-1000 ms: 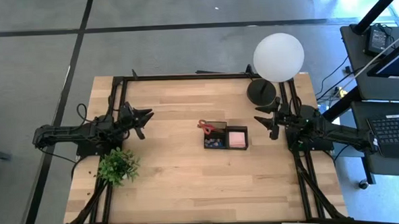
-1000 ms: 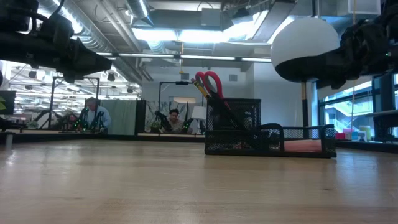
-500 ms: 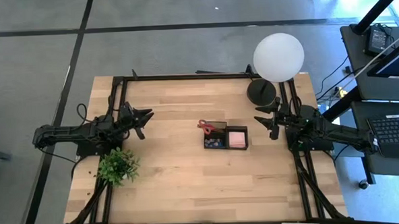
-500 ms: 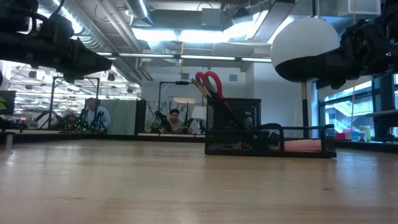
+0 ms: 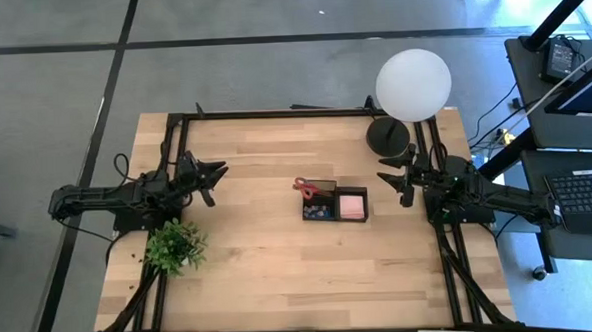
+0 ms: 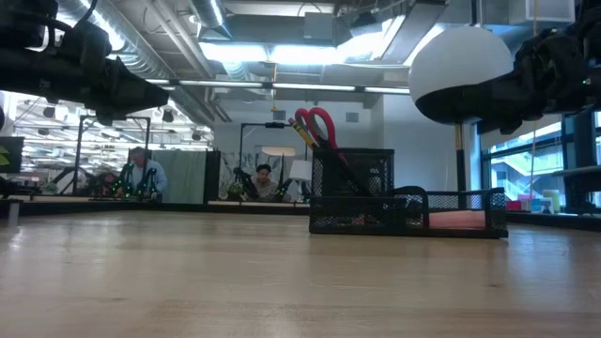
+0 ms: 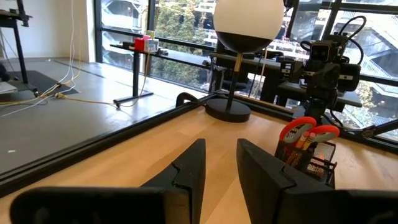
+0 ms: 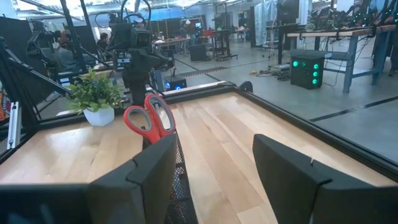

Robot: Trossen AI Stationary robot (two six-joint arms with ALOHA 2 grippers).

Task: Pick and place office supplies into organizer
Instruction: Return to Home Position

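Nothing has shifted since a second ago. On the wooden table (image 5: 280, 257), the organizer (image 5: 335, 204) sits mid-table, its long side running between the arms and well apart from both. The left gripper (image 5: 220, 172) is narrowly parted and the right gripper (image 5: 384, 172) wide, both empty. Red-handled scissors (image 5: 306, 187) stand handles-up inside it. A workshop lies beyond.
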